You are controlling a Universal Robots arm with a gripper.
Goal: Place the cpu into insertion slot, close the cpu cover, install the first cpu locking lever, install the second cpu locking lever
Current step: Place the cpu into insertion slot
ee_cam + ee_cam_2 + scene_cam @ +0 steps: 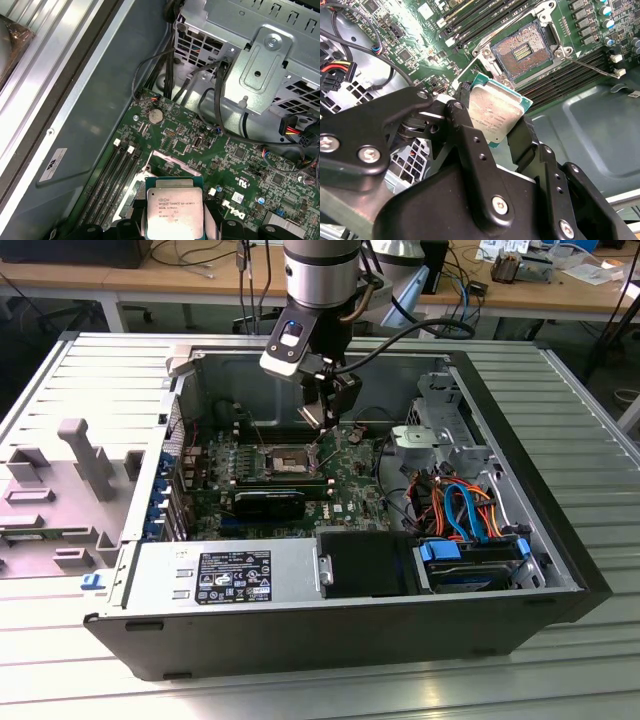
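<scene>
One gripper [492,127], clamped on the cpu [174,207], holds it over the motherboard [200,150], near the uncovered insertion slot [520,50].

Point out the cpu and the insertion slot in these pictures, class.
the cpu [497,117]: second wrist view, on its silver-grey metal top.
the insertion slot [520,52]: second wrist view, on its open centre.
</scene>
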